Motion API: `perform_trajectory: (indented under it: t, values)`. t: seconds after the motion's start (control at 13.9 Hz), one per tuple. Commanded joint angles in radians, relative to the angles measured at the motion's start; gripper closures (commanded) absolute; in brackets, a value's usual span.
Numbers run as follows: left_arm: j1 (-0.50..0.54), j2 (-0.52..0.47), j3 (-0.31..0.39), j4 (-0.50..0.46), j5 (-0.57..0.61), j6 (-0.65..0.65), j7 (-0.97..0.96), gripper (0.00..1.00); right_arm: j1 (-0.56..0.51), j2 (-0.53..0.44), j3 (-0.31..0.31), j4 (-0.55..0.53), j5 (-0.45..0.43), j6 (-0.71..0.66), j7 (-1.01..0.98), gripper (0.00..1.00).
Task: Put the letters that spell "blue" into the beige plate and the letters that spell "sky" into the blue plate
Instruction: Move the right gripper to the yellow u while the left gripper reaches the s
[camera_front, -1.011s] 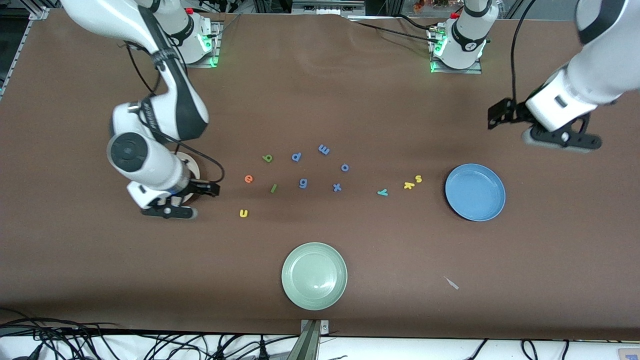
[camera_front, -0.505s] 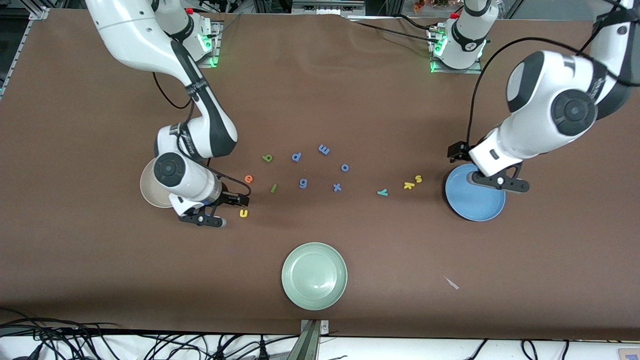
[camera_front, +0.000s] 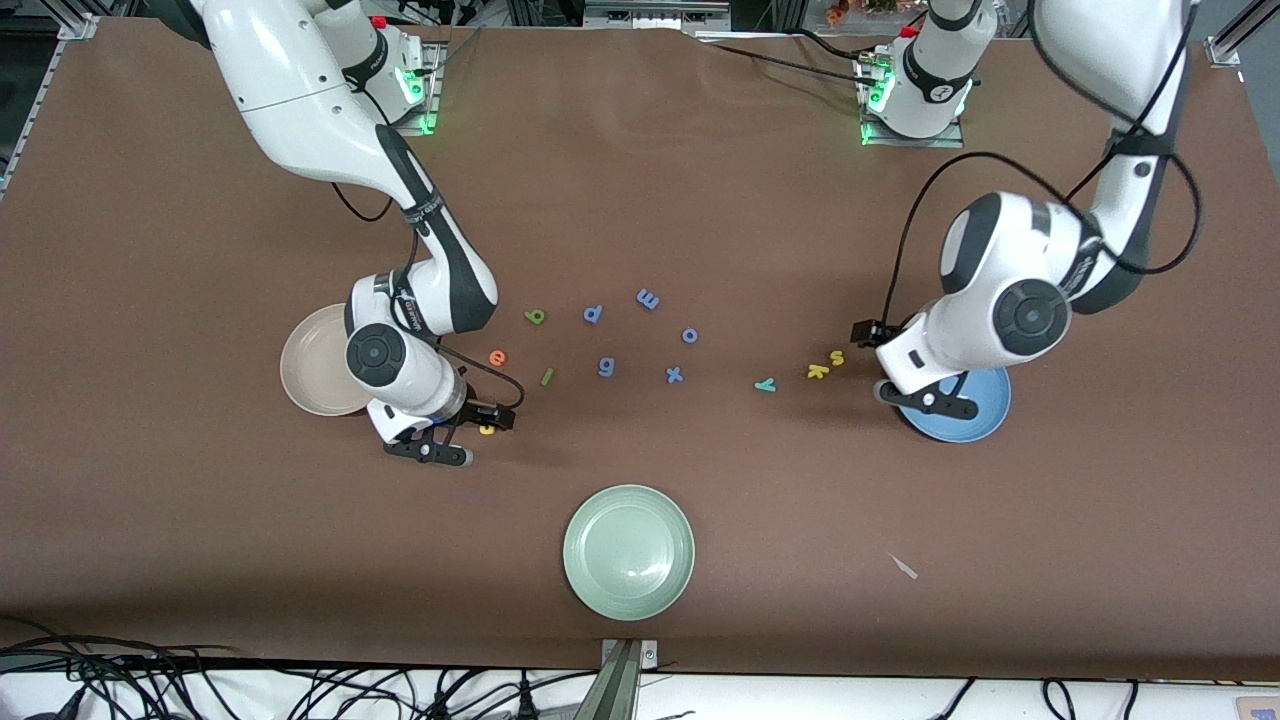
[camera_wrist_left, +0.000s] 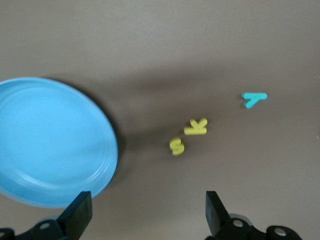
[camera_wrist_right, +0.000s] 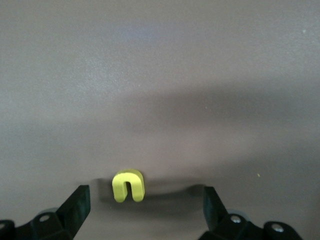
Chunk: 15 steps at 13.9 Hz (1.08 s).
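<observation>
The beige plate (camera_front: 318, 360) sits toward the right arm's end of the table, and beside it the right gripper (camera_wrist_right: 144, 207) hangs low with its fingers apart over the yellow u (camera_wrist_right: 129, 185), seemingly not touching it. Mid-table lie e (camera_front: 497, 357), b (camera_front: 536, 317) and l (camera_front: 547, 376); then y (camera_front: 765, 384), k (camera_front: 818, 371) and s (camera_front: 837, 357). The left gripper (camera_wrist_left: 145, 212), fingers apart, is over the blue plate's (camera_front: 975, 420) rim.

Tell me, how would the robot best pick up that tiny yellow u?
Probably straight down from above, the fingers pinching across its two short legs. The u lies flat on the table, too thin to take from the side. The open right gripper hangs just over it, empty, the u nearer one finger.
</observation>
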Motion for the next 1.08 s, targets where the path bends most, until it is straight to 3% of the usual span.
perform_trajectory:
  t: [0.0, 0.07, 0.29, 0.51, 0.72, 1.01]
  values:
    - [-0.025, 0.060, 0.011, 0.016, -0.011, 0.061, 0.006, 0.00, 0.008, 0.052, -0.006, 0.060, 0.022, -0.001, 0.009, 0.01]
    - [-0.026, 0.069, 0.011, -0.006, -0.011, 0.124, 0.002, 0.00, 0.008, 0.059, -0.006, 0.066, 0.023, -0.001, 0.011, 0.08]
    - [-0.045, 0.039, 0.011, -0.173, -0.014, 0.313, -0.008, 0.00, 0.008, 0.070, -0.006, 0.088, 0.026, -0.012, 0.015, 0.49]
    - [-0.059, 0.027, 0.009, -0.270, -0.021, 0.417, -0.031, 0.00, 0.008, 0.073, -0.006, 0.095, 0.028, -0.013, 0.020, 0.69]
    - [-0.068, 0.020, 0.009, -0.330, -0.022, 0.462, -0.031, 0.02, 0.010, 0.073, -0.006, 0.097, 0.029, -0.013, 0.023, 0.76]
    - [-0.070, 0.020, 0.009, -0.336, -0.021, 0.465, -0.031, 0.38, 0.008, 0.064, -0.006, 0.117, 0.023, -0.070, 0.020, 0.85]
